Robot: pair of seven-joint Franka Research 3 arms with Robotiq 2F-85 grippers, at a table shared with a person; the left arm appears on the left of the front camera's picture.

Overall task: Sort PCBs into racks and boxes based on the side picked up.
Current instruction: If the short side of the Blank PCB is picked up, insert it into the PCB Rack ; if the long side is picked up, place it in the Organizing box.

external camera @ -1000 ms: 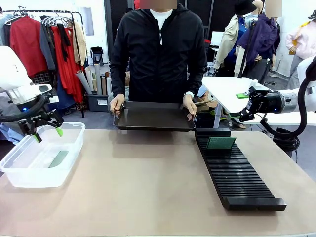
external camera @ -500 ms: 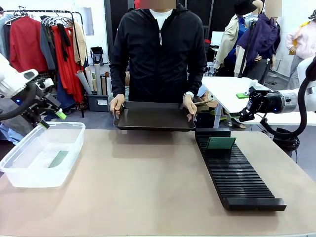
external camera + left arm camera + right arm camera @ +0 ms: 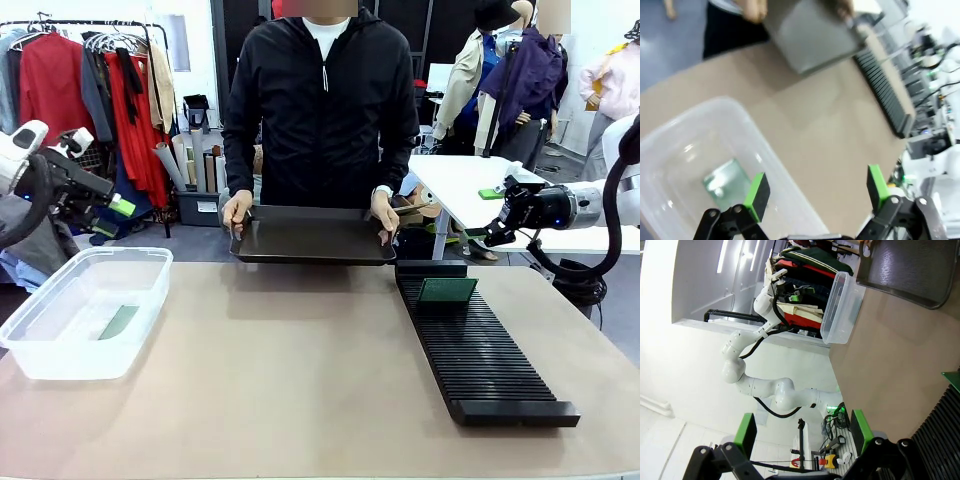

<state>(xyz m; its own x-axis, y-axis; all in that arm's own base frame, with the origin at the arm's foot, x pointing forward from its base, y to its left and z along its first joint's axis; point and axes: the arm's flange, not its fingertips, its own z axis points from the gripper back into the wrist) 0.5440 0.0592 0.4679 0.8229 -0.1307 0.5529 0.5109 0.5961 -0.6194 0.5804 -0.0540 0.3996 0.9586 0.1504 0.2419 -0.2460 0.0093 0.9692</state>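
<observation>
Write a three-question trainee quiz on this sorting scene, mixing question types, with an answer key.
1. True or false: a thin green circuit board lies flat inside the clear plastic tub.
2. The upright green circuit board in the long black slotted rack stands at its: A) far end B) middle C) near end.
3. Fill in: the person's hands hold a dark shallow ____.

Key: 1 true; 2 A; 3 tray.

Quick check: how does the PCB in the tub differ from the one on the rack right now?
The PCB in the tub lies flat on the bottom of the clear tub; the PCB on the rack stands tilted at the far end of the black rack. The tub one looks duller, the rack one brighter. Both are green rectangles.
</observation>
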